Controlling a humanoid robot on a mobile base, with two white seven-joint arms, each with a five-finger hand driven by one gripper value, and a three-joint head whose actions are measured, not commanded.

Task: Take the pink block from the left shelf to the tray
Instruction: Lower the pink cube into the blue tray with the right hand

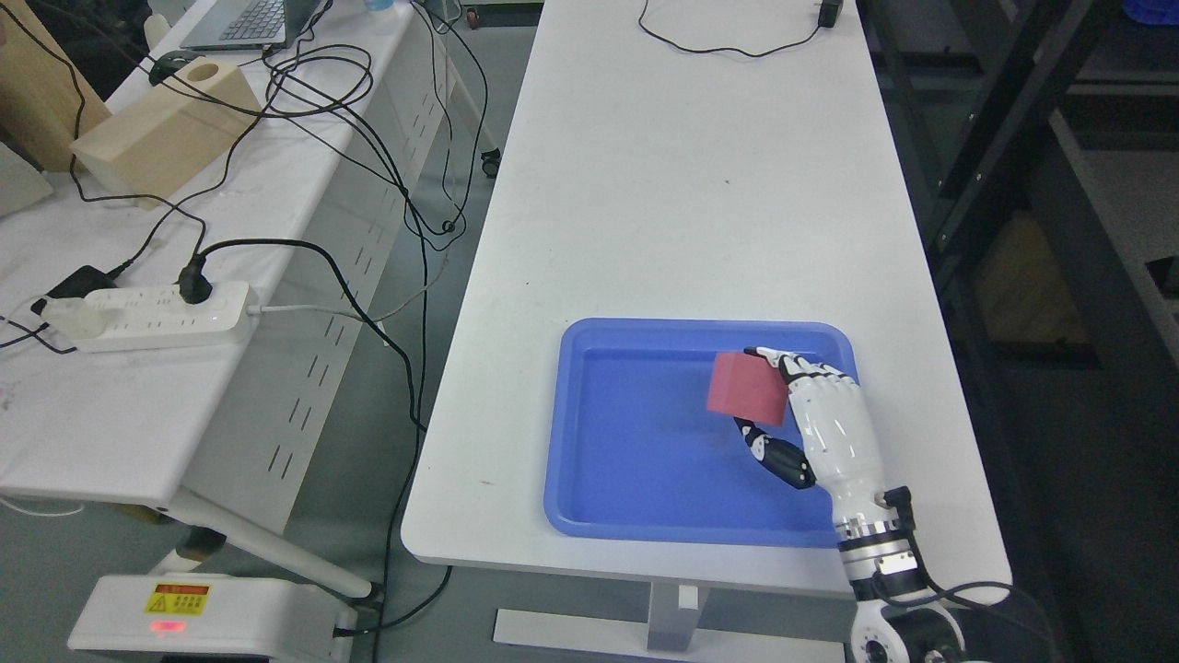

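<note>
The robot's white right hand grips a pink foam block between fingers and thumb above the blue plastic tray, apparently poised for release inside its rim.

The blue tray has bare floor left of the right robot hand and its pink block. Beyond the tray the white tabletop lies open, with 1 black cable at the far end.

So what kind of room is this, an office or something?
More likely a robotics lab or workshop: plain white tables, loose cables and a power strip on the side bench, and a robot's right hand holding a pink block over a blue tray.
</note>
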